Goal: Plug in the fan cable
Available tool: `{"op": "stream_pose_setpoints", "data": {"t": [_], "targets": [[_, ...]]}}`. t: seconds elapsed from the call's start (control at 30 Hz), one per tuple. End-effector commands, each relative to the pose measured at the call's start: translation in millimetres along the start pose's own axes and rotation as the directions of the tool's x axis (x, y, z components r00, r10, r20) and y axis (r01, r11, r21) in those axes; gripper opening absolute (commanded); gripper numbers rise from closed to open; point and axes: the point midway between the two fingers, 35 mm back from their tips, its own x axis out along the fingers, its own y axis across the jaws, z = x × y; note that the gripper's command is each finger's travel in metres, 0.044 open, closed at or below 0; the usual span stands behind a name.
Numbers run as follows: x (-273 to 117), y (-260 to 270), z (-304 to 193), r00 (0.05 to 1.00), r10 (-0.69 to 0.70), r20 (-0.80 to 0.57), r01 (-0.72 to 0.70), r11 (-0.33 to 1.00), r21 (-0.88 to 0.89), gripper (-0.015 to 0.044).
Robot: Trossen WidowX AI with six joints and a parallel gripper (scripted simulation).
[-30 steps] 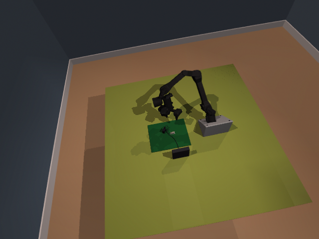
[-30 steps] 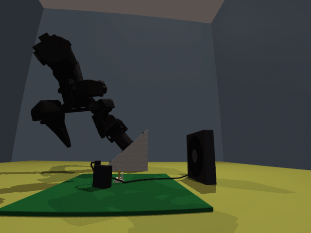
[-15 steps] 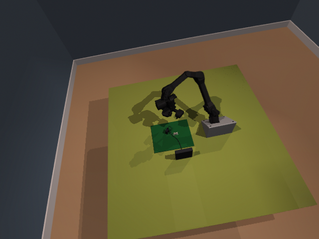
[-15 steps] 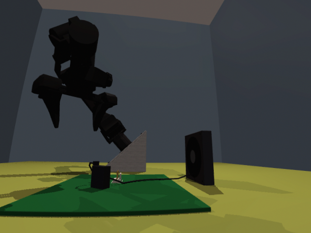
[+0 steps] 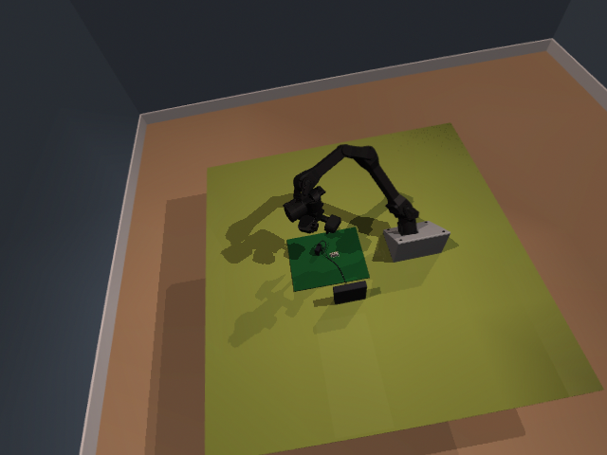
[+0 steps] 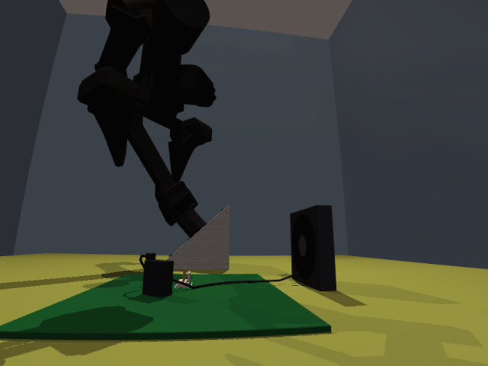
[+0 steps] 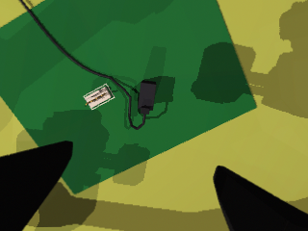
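The black plug (image 5: 319, 248) (image 6: 157, 277) (image 7: 147, 96) is on the green board (image 5: 303, 274) (image 6: 236, 315) (image 7: 159, 24), beside and apart from the header. The small white header (image 5: 334, 254) (image 6: 183, 284) (image 7: 98, 97) has its pins uncovered. The black cable (image 6: 236, 281) (image 7: 63, 50) loops beside the plug and runs to the fan (image 5: 349, 292) (image 6: 325, 248). My gripper (image 5: 319, 229) (image 6: 147, 172) (image 7: 145, 160) is wide open and empty, above the board's level. In the wrist view the plug and header lie beyond the fingertips. The plug's underside is hidden.
The fan stands upright just off one board edge. The grey wedge-shaped arm base (image 5: 416, 248) (image 6: 213, 248) stands on the yellow-green table top (image 5: 392, 342) to the right of the board in the top view. Arm shadows fall across the board.
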Motion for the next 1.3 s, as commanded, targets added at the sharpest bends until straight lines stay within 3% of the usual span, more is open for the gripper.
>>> {"op": "stream_pose_setpoints", "data": {"t": [0.0,0.2,0.47,1.27], "targets": [[-13,7,28,1.000,-0.011,-0.003,0.011,0.999,-0.051,0.0440],[0,6,30,1.000,-0.011,-0.002,0.011,0.999,-0.051,0.0440],[85,5,28,1.000,-0.015,-0.005,0.014,0.999,-0.050,0.0440],[115,4,28,1.000,-0.016,-0.006,0.015,0.999,-0.050,0.0440]]}}
